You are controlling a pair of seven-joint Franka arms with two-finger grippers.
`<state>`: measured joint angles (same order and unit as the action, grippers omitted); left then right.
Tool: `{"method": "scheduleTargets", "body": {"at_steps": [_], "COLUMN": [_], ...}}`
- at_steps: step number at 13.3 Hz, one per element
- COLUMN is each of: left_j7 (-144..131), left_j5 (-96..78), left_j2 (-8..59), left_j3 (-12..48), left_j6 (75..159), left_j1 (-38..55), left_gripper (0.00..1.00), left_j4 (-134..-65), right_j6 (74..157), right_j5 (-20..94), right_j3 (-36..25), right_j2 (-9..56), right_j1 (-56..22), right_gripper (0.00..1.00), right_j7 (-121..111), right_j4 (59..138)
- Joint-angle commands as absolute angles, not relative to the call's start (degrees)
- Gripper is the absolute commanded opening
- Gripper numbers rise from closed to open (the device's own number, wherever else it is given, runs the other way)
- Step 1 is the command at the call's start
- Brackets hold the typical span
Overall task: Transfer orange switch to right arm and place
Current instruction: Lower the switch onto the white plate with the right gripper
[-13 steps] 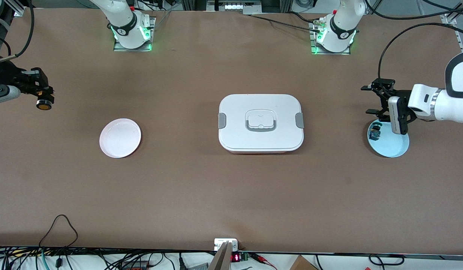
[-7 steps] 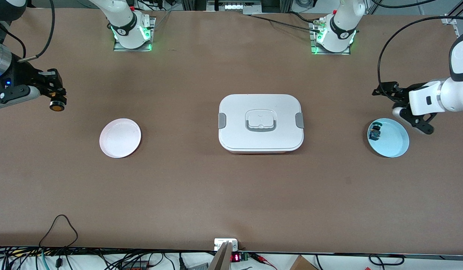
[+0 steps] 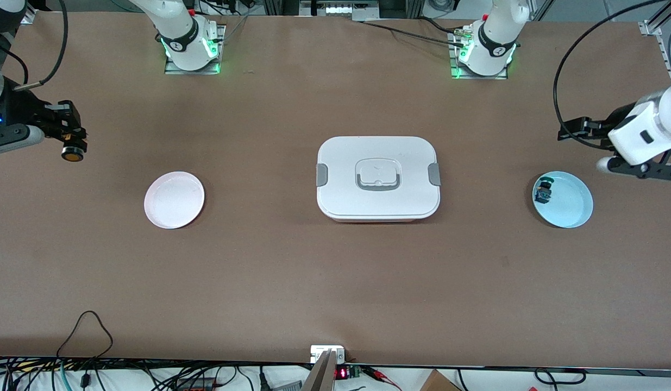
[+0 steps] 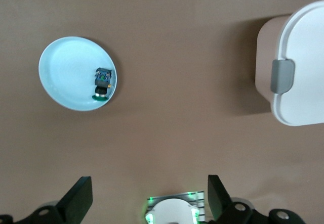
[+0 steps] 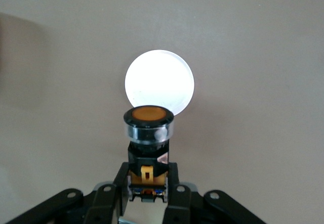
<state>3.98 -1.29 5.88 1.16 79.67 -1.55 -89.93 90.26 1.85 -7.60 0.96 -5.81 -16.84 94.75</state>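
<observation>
The orange switch (image 3: 71, 153), a small black block with a round orange cap, hangs in my right gripper (image 3: 69, 142), which is shut on its body over bare table at the right arm's end. In the right wrist view the orange switch (image 5: 148, 133) sticks out from my right gripper (image 5: 148, 176), cap outward, and the white plate (image 5: 159, 81) lies past it. That white plate (image 3: 174, 200) is empty. My left gripper (image 3: 585, 149) hovers open and empty by the blue plate (image 3: 571, 212); in the left wrist view my left gripper (image 4: 148, 193) holds nothing.
A green-capped switch (image 3: 544, 190) lies on the blue plate (image 4: 66, 77) near its rim. A closed white lunch box (image 3: 377, 176) with grey latches stands mid-table, its end (image 4: 298, 67) also in the left wrist view. Both arm bases (image 3: 191, 46) stand along the table's robot edge.
My left gripper has drawn back from over the blue plate toward the left arm's end of the table. My right gripper shifted slightly with the orange switch still held.
</observation>
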Motion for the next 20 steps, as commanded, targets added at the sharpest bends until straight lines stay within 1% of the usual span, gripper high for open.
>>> {"method": "scheduleTargets", "body": {"at_steps": [1,2,3,4,5,6,8,9,12,14,17,19,20], "left_j7": [-0.8,-0.8,-0.7,-0.3,0.2,2.0,2.8,1.3,-7.4,-7.1,1.9,5.2,5.1], "left_j5": [-2.6,-3.3,-3.5,-4.0,-4.2,-4.2,-4.0,-4.2,-3.1,-2.7,-2.6,-2.6,-2.6], "left_j2": [0.5,-0.6,-2.2,-4.8,-8.3,-9.7,-8.0,-7.4,-3.7,-1.2,-1.3,-1.2,-1.4], "left_j3": [1.5,1.4,1.5,1.5,1.5,1.5,1.4,1.0,1.5,2.3,2.2,2.0,2.4], "left_j6": [79.2,80.1,81.5,84.3,89.1,90.5,89.9,89.4,86.1,86.0,86.5,89.5,89.6], "left_j1": [-1.9,-3.1,-4.2,-4.5,-4.4,-4.4,-4.3,-4.4,-4.1,-3.3,-4.0,-4.2,-4.2], "left_gripper": [1.00,1.00,1.00,1.00,1.00,1.00,1.00,1.00,1.00,1.00,1.00,1.00,1.00], "left_j4": [-93.3,-94.7,-96.6,-100.4,-105.7,-107.6,-105.6,-103.5,-95.6,-92.9,-92.8,-92.7,-92.7], "right_j6": [91.1,91.5,93.7,97.7,102.1,106.9,113.2,114.5,118.9,121.4,123.7,125.5,125.7], "right_j5": [1.7,1.7,1.8,1.8,1.8,1.9,2.5,3.7,5.3,7.3,8.1,8.1,8.1], "right_j3": [-7.2,-7.2,-7.2,-7.2,-7.2,-7.2,-7.2,-7.2,-7.2,-7.1,-6.6,-6.6,-6.6], "right_j2": [0.2,0.9,1.7,1.8,1.8,1.8,2.9,4.1,8.2,10.4,13.8,15.5,16.4], "right_j1": [-5.4,-5.4,-5.4,-5.4,-5.4,-5.4,-5.3,-5.3,-5.4,-6.3,-7.3,-8.7,-9.3], "right_gripper": [0.00,0.00,0.00,0.00,0.00,0.00,0.00,0.00,0.00,0.00,0.00,0.00,0.00], "right_j7": [-17.4,-17.3,-17.2,-17.1,-16.9,-16.8,-16.4,-15.6,-14.3,-12.9,-10.5,-8.5,-8.4], "right_j4": [96.1,96.4,98.0,101.4,105.6,109.9,114.6,115.7,116.6,117.2,117.9,117.9,117.7]}}
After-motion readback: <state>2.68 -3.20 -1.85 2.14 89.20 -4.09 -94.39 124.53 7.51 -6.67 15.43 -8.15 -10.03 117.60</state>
